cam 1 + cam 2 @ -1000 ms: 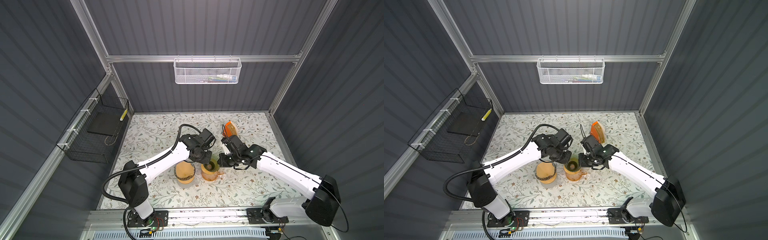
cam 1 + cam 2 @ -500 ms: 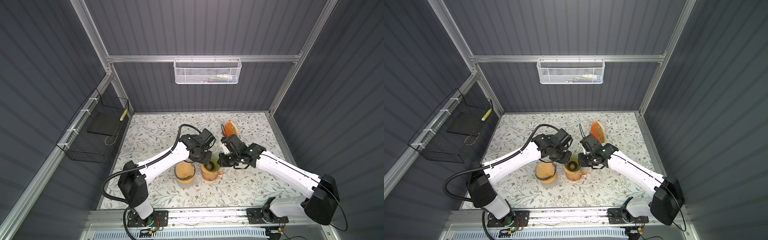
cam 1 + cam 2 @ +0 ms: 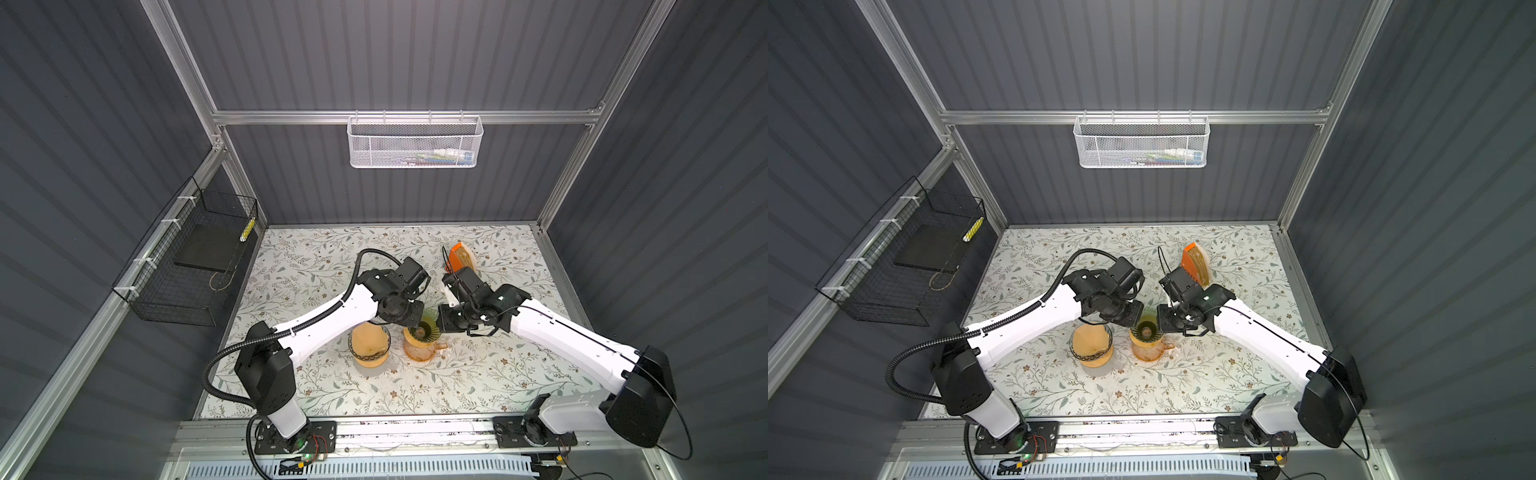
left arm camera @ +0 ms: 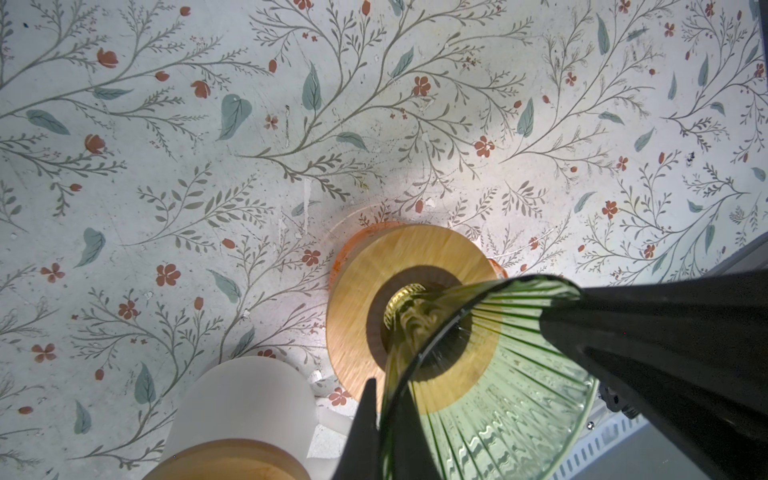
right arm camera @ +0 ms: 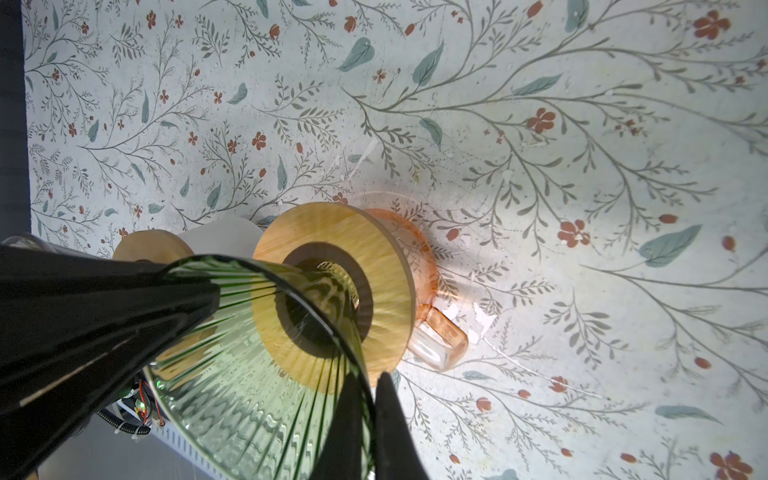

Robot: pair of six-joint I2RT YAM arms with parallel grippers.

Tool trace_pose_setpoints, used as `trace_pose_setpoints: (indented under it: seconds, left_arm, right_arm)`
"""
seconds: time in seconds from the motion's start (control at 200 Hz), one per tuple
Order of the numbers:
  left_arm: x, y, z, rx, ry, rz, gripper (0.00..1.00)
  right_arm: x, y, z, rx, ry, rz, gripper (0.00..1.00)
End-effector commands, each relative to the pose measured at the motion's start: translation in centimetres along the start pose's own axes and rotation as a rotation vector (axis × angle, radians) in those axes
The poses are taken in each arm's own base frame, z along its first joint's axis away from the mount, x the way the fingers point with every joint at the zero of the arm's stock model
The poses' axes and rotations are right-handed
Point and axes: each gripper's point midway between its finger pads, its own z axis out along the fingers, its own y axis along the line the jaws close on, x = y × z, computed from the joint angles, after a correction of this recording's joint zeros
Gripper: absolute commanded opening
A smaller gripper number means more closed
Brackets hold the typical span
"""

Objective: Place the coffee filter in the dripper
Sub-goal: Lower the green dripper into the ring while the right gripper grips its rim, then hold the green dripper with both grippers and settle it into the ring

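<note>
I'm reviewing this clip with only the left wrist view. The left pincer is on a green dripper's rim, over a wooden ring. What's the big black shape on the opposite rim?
Observer: That's the right pincer, shut on the dripper. Its own wrist view shows both fingers pinching the glass rim.
Operator: Is there anything around to load into it?
Observer: Yes. Tan filters stand in an orange holder at the back of the table, right of centre in both top views.

Dripper (image 3: 423, 329) atop mug (image 3: 419, 353), second dripper just left, filter holder (image 3: 460, 258) behind on the table (image 3: 311, 266).
</note>
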Motion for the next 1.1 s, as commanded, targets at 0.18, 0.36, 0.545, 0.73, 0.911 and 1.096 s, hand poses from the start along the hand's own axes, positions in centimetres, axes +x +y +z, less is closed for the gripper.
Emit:
trace_pose_setpoints:
  seconds: [0.18,0.36,0.545,0.73,0.911,1.096]
  left_arm:
    - [3.6,2.4,3.0,-0.084,0.129,-0.014,0.00]
    - [4.0,2.4,3.3,-0.079,0.139,-0.019,0.00]
    - [4.5,2.5,3.9,-0.074,0.152,-0.030,0.00]
    - [4.8,2.5,4.3,-0.070,0.162,-0.037,0.00]
    - [5.2,2.7,4.7,-0.071,0.173,-0.039,0.00]
    - [5.4,2.7,5.2,-0.068,0.184,-0.041,0.00]
  right_arm:
    - [2.2,-2.8,1.3,0.128,0.092,0.013,0.00]
    - [2.3,-3.1,1.6,0.137,0.094,0.012,0.00]
    - [2.3,-3.2,1.7,0.143,0.093,0.011,0.00]
    - [2.1,-3.2,1.7,0.148,0.086,0.006,0.00]
    - [2.0,-3.3,1.7,0.157,0.080,0.003,0.00]
    - [1.9,-3.3,1.8,0.164,0.072,-0.001,0.00]
